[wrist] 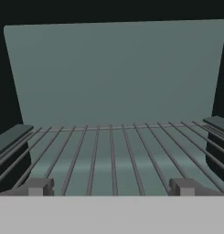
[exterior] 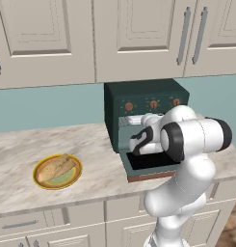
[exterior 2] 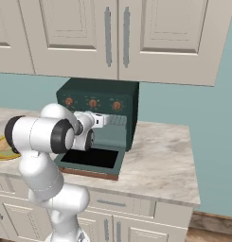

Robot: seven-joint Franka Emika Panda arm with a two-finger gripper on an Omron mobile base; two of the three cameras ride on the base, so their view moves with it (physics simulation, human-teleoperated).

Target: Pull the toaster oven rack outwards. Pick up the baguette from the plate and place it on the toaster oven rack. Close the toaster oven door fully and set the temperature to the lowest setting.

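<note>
Hand [wrist: 109, 187] fingers apart over toaster oven rack [wrist: 113, 155] inside toaster oven [exterior: 143, 96], toaster oven door [exterior: 150, 166] down, baguette [exterior: 56, 167] on plate [exterior: 57, 171], table [exterior: 90, 154], no readable writing

The rack [wrist: 113, 155] looks like thin matt grey metal wire. The oven [exterior: 138, 94] is smooth dark green — its door [exterior 2: 91, 160] has black glass. The counter [exterior: 23, 149] looks like veined marble.

Toaster oven [exterior: 144, 103] on counter [exterior: 23, 154] against back wall, beneath wall cabinets [exterior: 134, 34]. Toaster oven door [exterior: 148, 164] folded down flat in front. Toaster oven rack [wrist: 113, 155] inside cavity. Left of oven, apart: plate [exterior: 41, 180] with baguette [exterior: 56, 168] on it.
</note>
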